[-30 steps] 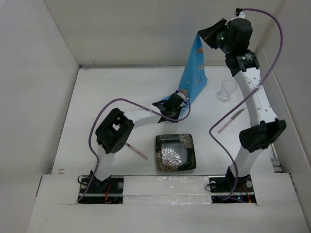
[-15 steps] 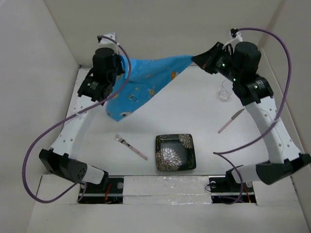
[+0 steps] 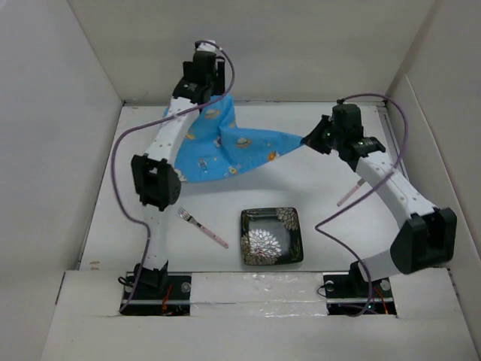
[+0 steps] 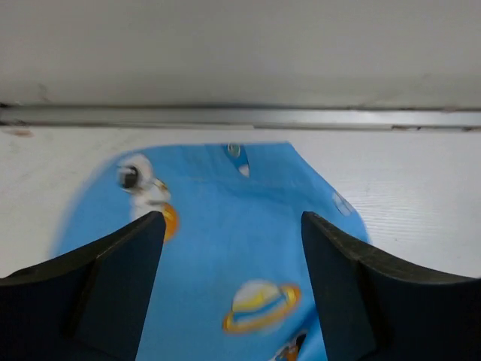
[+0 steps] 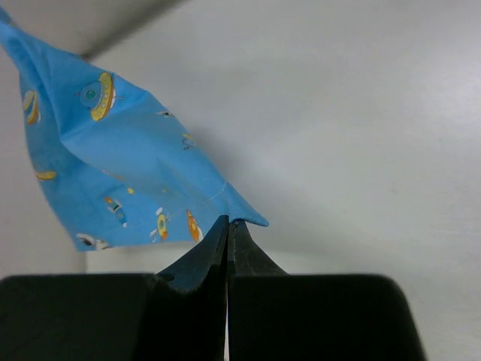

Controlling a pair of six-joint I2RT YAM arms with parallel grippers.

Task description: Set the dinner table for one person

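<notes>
The dinner table (image 3: 301, 180), spread beneath both sets of fingers, had just received most of the blue placemat (image 3: 225, 147): your left gripper (image 4: 233, 226) stood open above the cloth, having released it, while your right gripper (image 5: 228, 223) stayed pinched on one raised corner, so flattening seemed unfinished.

White surface (image 3: 316, 218), blue space cloth (image 3: 225, 147) partly down at the far left, pink fork (image 3: 201, 228) near the front, black flower plate (image 3: 271, 235) just beside it, pink knife (image 3: 349, 194) on the right
</notes>
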